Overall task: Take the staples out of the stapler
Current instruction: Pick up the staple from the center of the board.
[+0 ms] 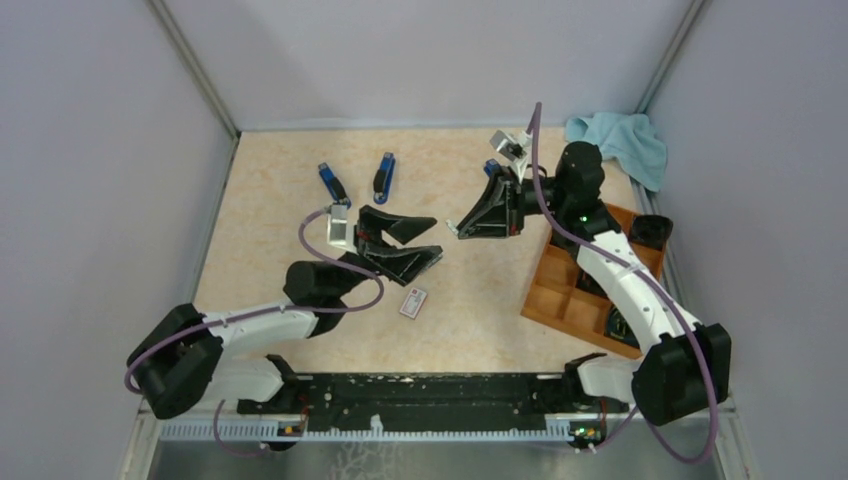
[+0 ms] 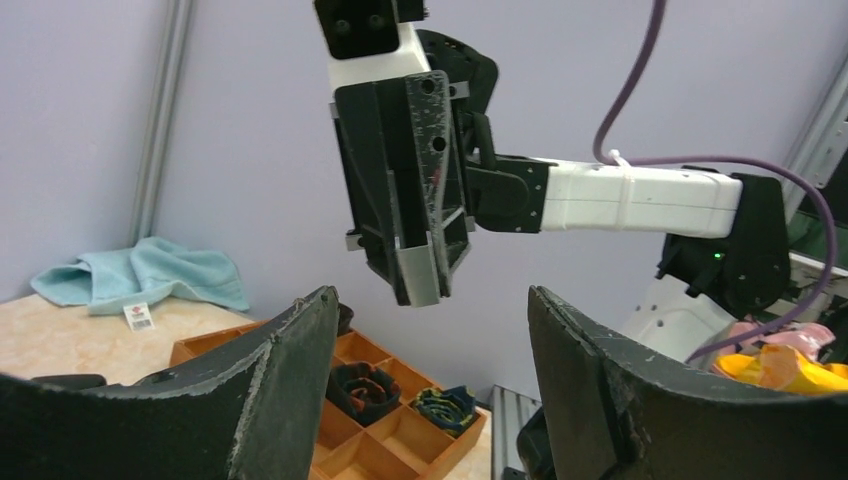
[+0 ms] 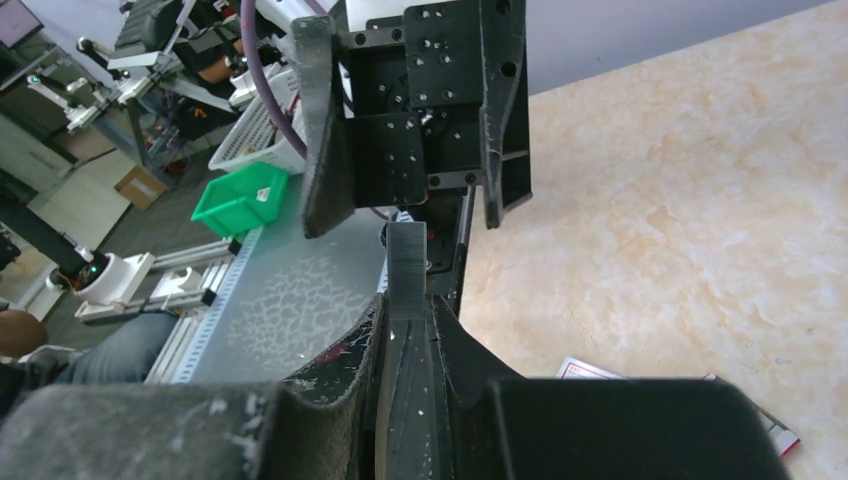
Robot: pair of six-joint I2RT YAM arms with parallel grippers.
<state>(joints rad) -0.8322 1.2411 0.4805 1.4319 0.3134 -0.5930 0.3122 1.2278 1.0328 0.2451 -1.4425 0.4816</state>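
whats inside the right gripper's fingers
A grey strip of staples, pinched in the right gripper, its top end sticking out. How far it reaches down inside the grip is hidden.

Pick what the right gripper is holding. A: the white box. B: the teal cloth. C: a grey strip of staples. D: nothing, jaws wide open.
C: the right gripper is shut on a grey strip of staples, which sticks out past its fingertips.

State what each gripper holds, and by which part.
The right gripper pinches a grey staple strip by one end; the left gripper holds nothing.
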